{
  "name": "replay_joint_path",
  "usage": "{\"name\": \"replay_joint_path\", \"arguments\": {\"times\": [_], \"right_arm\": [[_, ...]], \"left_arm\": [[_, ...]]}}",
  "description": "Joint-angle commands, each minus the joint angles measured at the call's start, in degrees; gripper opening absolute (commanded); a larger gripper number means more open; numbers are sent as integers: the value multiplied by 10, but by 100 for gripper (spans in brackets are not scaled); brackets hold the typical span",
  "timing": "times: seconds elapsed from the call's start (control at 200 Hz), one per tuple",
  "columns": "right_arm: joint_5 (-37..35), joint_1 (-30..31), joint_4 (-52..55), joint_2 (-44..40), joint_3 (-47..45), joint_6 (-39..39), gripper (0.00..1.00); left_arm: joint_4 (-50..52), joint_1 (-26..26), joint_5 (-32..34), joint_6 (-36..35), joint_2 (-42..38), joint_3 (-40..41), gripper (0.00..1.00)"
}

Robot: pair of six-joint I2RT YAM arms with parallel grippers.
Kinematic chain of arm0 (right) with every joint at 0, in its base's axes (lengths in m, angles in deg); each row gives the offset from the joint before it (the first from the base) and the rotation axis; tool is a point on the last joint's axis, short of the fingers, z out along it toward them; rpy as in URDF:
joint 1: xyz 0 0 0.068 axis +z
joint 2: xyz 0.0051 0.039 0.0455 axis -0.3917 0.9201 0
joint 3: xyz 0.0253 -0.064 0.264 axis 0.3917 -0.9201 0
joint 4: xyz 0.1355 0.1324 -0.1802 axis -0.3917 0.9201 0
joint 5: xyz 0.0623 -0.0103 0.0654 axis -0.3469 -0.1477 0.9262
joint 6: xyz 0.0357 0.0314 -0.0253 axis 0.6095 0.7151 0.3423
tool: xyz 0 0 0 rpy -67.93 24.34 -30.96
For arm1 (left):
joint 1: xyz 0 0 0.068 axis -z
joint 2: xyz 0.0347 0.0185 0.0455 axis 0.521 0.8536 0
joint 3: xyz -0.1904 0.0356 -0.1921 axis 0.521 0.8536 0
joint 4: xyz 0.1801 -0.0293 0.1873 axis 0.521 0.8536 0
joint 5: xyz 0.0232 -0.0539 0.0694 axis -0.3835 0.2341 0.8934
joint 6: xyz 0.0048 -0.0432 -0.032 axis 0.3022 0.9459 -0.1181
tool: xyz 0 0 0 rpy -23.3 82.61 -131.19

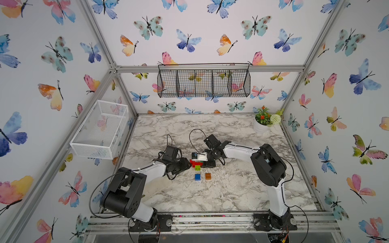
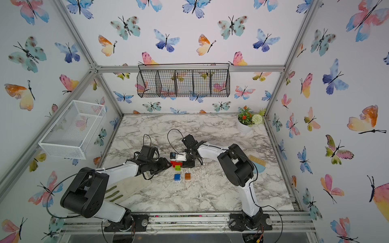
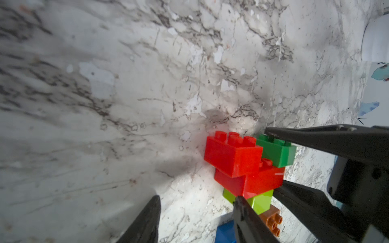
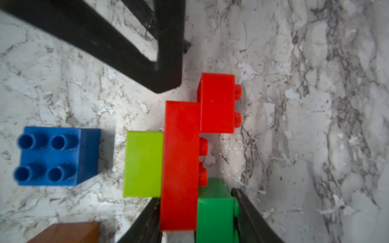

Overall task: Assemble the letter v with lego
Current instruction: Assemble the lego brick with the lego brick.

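Note:
A joined lego cluster lies on its side on the marble: lime green brick (image 4: 143, 164), long red brick (image 4: 181, 164), small red brick (image 4: 216, 103) and dark green brick (image 4: 214, 206). My right gripper (image 4: 194, 197) is shut across the long red and dark green bricks, one finger on each side. My left gripper (image 3: 196, 202) stands open beside the cluster with only bare table between its fingers; one fingertip (image 3: 242, 208) is near the end of the long red brick. A loose blue brick (image 1: 197, 177) and an orange brick (image 1: 208, 176) sit upright just in front of the cluster.
A potted plant (image 1: 261, 124) stands at the back right corner. A white mesh basket (image 1: 99, 128) hangs on the left wall and a black wire basket (image 1: 204, 83) on the back wall. A teal brush (image 2: 257, 163) lies behind the right arm.

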Motion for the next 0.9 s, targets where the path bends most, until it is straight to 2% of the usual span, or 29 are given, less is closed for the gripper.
{"name": "replay_joint_path", "arguments": {"times": [0.0,0.215,0.446,0.896], "right_arm": [[14,5,13,10,1,-5,52],[16,6,23,22,11,0,51],[13,8,9,22,8,9,58],[6,8,19,29,9,18,48]], "left_arm": [[3,0,-8,-10,22,-5,58],[-5,0,-14,-10,34,-10,56],[-8,0,-18,-11,45,-12,54],[-9,0,-19,-11,49,-17,53]]}}
